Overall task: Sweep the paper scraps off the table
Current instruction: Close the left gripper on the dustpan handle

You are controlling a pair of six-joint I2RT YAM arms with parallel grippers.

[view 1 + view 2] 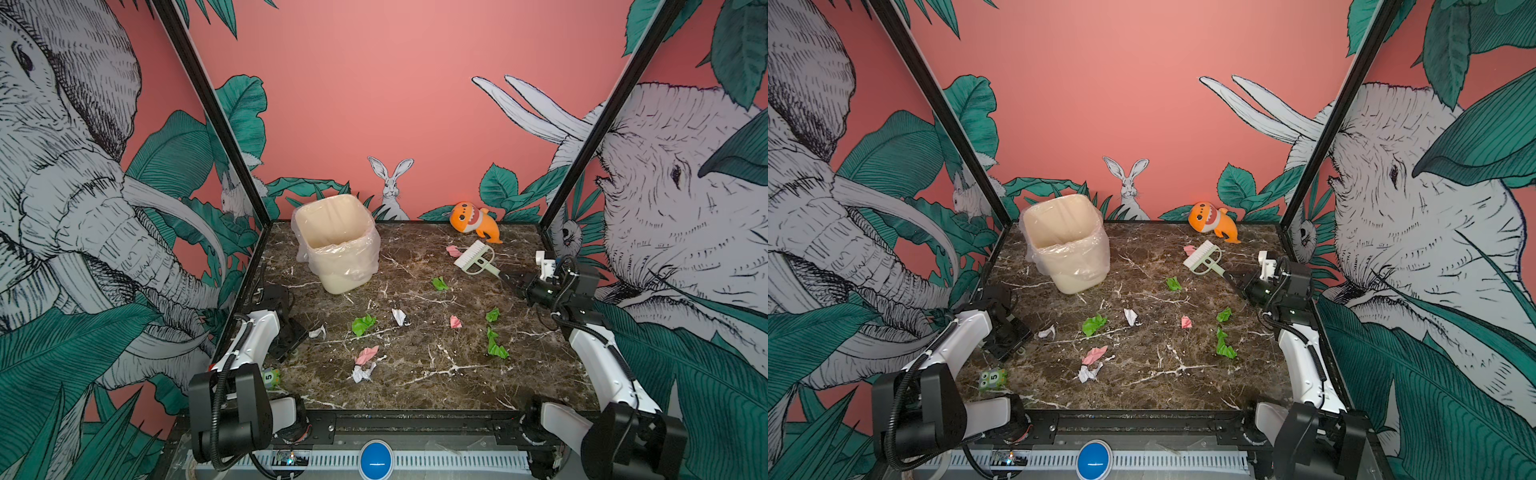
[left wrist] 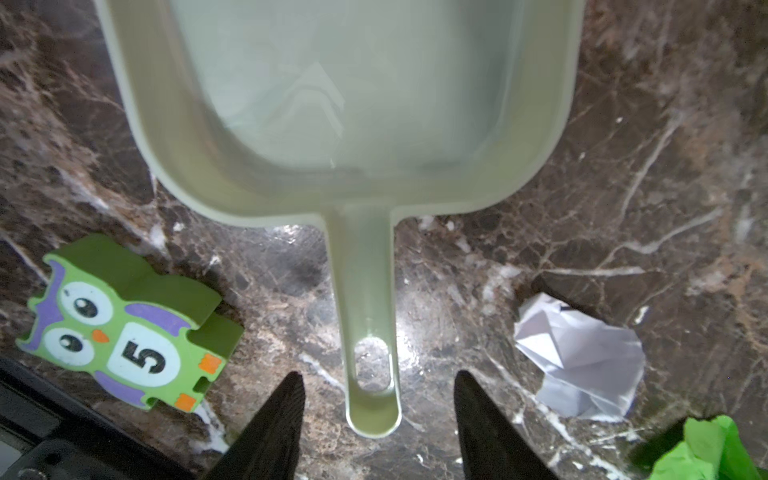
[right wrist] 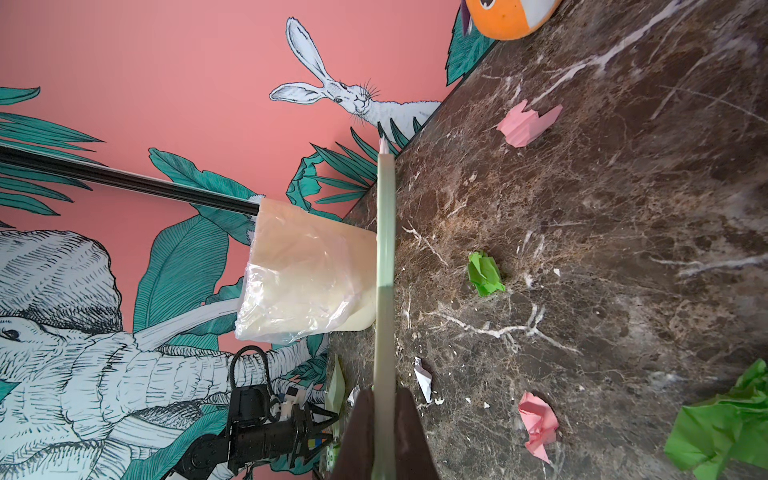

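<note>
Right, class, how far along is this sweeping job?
Done: the right hand grips the pale green, white-bristled brush by its handle. In hand: the left hand straddles the handle of the pale green plastic dustpan, jaws open. Left: green, pink and white paper scraps lie unswept on the dark marble-patterned table.

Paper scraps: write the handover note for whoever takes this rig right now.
Left gripper: open, fingers astride the dustpan handle, not yet gripping.
Right gripper: shut on the brush handle.
Paper scraps: scattered across the table, none seen in the dustpan.
Done: brush in hand.
Left: grip dustpan, sweep scraps in, empty into the bin.
</note>
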